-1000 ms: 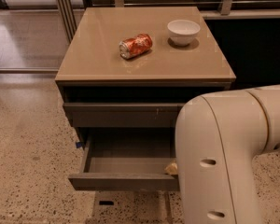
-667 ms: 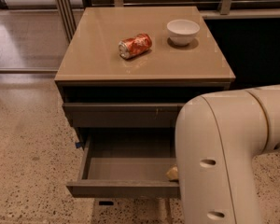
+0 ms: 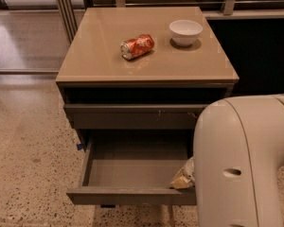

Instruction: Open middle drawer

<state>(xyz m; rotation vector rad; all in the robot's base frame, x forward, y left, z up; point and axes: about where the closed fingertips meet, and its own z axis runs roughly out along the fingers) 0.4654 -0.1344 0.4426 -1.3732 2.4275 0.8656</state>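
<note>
The middle drawer stands pulled well out of the tan-topped cabinet. Its dark grey-brown flat front faces me and its shallow grey tray lies open. The drawer front above it is closed. My arm's large white link covers the drawer's right end. My gripper sits behind that link at the drawer's right front corner. Only a pale tan-and-white piece shows there, just inside the drawer front, and I cannot tell whether it is the gripper or something lying in the tray.
A crushed orange soda can lies on its side on the cabinet top. A white bowl stands behind it to the right. Speckled floor lies to the left. A dark wall and railing are to the right.
The middle drawer has slid further out toward me. The pale piece at its right front corner has moved with it. The can and bowl have not moved.
</note>
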